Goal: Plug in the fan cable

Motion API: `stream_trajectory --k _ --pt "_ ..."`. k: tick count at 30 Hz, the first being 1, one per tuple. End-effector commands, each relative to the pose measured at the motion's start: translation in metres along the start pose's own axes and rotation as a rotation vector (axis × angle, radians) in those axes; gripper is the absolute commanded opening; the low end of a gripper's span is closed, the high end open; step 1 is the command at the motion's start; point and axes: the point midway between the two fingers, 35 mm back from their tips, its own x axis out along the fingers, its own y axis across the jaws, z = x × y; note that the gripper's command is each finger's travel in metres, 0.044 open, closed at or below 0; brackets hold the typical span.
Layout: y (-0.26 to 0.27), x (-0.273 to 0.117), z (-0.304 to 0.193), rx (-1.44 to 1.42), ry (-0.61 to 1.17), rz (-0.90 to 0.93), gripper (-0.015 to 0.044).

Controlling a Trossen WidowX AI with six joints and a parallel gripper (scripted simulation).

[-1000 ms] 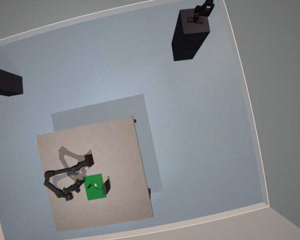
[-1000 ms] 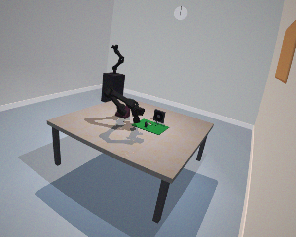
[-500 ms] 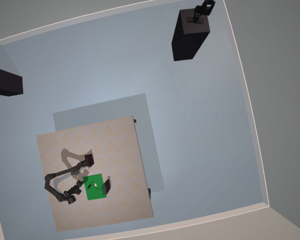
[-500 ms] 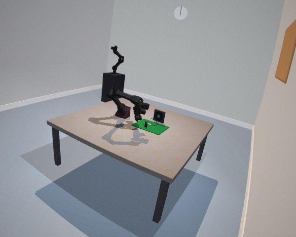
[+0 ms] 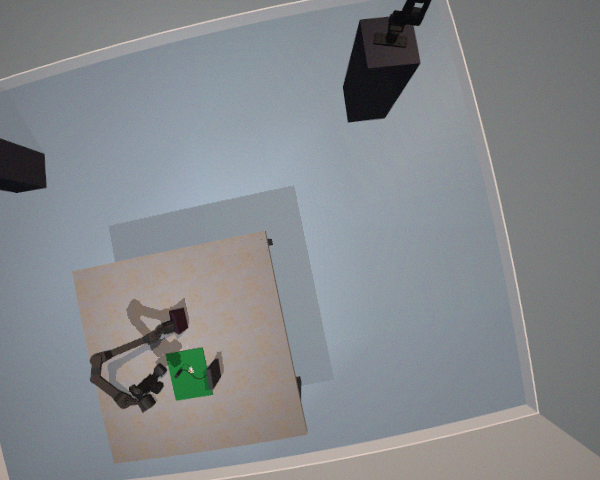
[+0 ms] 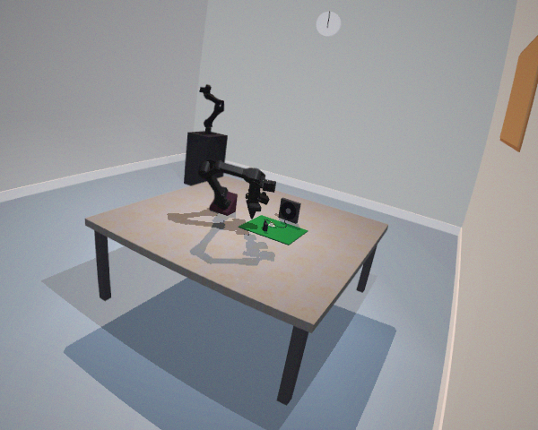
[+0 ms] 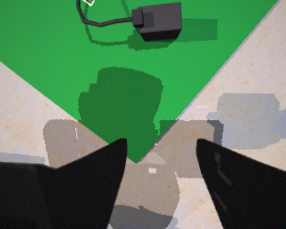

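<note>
The green board (image 5: 192, 390) (image 6: 288, 237) (image 7: 38, 38) lies flat on the table. The cable's black plug, a dark block (image 5: 178, 372) (image 6: 264, 226) (image 7: 162, 21), is on the board beside the small white header (image 5: 190, 369) (image 6: 272, 225), not on it. Only a corner of the header's white outline shows at the top edge of the wrist view. The black cable (image 7: 100, 23) runs from the plug towards the fan (image 5: 214, 374) (image 6: 289, 210), which stands at the board's far edge. My gripper (image 6: 252, 216) (image 7: 161, 145) is open and empty, pointing down above a board corner, apart from the plug.
The arm's dark red base block (image 5: 178, 320) (image 6: 224, 203) stands on the table (image 5: 228, 289) (image 6: 204, 245) near the board. The arm's shadow falls across the board corner and table. Separate dark pedestals, one with another arm visible on top (image 5: 388, 46) (image 6: 205, 157), stand off the table.
</note>
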Motion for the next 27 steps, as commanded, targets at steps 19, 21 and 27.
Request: stream_trajectory --k 19,21,27 --pt "0.000 -0.081 0.076 1.387 -0.102 0.004 0.0440" --pt "0.002 -0.087 0.081 1.496 -0.111 0.010 0.0440" --pt "0.002 -0.088 0.082 1.510 -0.112 0.011 0.0440"
